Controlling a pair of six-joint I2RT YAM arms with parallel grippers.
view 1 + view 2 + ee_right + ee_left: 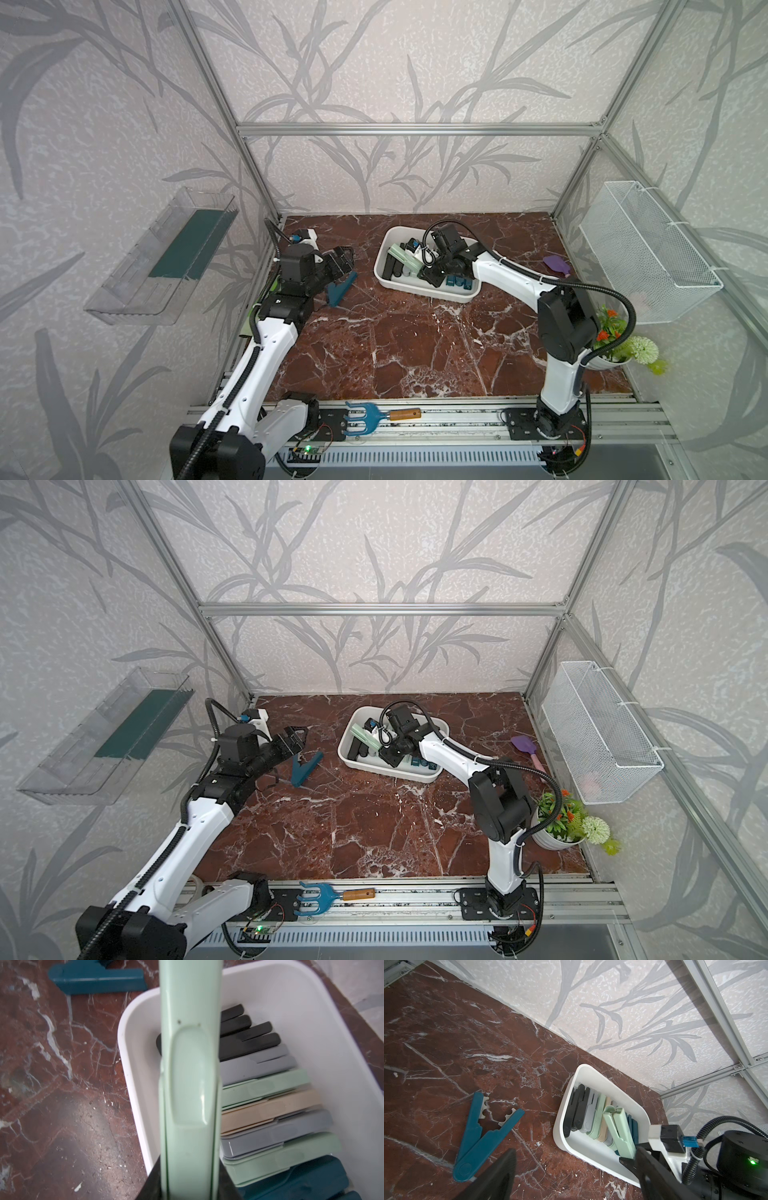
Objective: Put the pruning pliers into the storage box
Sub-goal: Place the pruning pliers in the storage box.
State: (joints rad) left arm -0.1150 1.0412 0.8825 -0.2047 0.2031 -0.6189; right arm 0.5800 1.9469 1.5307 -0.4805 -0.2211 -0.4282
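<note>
Pruning pliers (392,266) in storage box (419,291) partly hidden by right end effector (428,272).

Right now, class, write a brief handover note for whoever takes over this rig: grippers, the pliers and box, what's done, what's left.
Left gripper: open, beside the teal pliers, which lie spread open on the table, outside the storage box.
Right gripper: shut on the mint green pliers, held over the box.
Done: a row of pliers lies in the box.
Left: release the mint pair into the box, then box the teal pair.
</note>
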